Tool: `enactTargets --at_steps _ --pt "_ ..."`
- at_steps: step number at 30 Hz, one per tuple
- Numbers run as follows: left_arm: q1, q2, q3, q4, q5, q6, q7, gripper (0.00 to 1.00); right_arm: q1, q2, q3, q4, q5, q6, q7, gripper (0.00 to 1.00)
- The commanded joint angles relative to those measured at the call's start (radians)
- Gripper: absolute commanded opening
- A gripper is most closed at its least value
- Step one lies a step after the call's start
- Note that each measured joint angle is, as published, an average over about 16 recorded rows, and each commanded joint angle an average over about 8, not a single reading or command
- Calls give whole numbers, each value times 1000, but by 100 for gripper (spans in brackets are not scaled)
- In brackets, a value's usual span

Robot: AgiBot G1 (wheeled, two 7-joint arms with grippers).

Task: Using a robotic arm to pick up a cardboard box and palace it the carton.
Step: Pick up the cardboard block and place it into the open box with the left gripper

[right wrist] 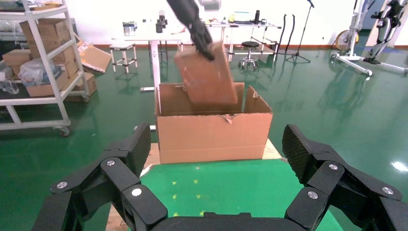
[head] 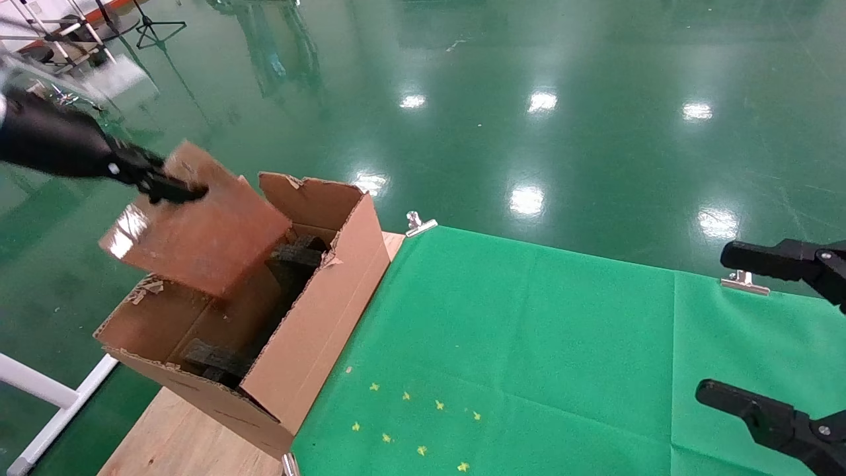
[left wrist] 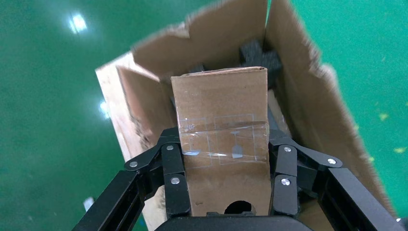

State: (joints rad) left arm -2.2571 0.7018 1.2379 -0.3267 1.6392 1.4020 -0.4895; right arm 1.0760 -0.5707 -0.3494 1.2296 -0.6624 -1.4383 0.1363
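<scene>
Flat taped cardboard box (head: 198, 225) in left gripper (head: 173, 192) over ragged corrugated carton (head: 317, 317)

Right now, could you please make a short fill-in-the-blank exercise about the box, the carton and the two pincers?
1. The left pincer is shut on the cardboard ____.
2. The cardboard box hangs tilted over the open ____.
3. Black ____ blocks lie inside the carton.
4. The right pincer, with nothing in it, is over the ____ cloth.

Missing words: box; carton; foam; green

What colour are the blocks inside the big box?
The blocks inside the big box are black, clearest from the head view.
</scene>
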Motion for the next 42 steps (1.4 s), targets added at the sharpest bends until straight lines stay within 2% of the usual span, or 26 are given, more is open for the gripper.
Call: enactTargets --at_steps 1,13,25,42 --pt "32 11 4 47 0 -16 34 0 0 0 0 0 0 0 0 100" --pt "186 103 15 234 22 -306 109 0 0 0 0 0 0 0 0 100" --pt "273 124 13 303 15 -322 126 0 0 0 0 0 0 0 0 100" --pt "393 201 21 354 26 -450 -7 0 0 0 0 0 0 0 0 100"
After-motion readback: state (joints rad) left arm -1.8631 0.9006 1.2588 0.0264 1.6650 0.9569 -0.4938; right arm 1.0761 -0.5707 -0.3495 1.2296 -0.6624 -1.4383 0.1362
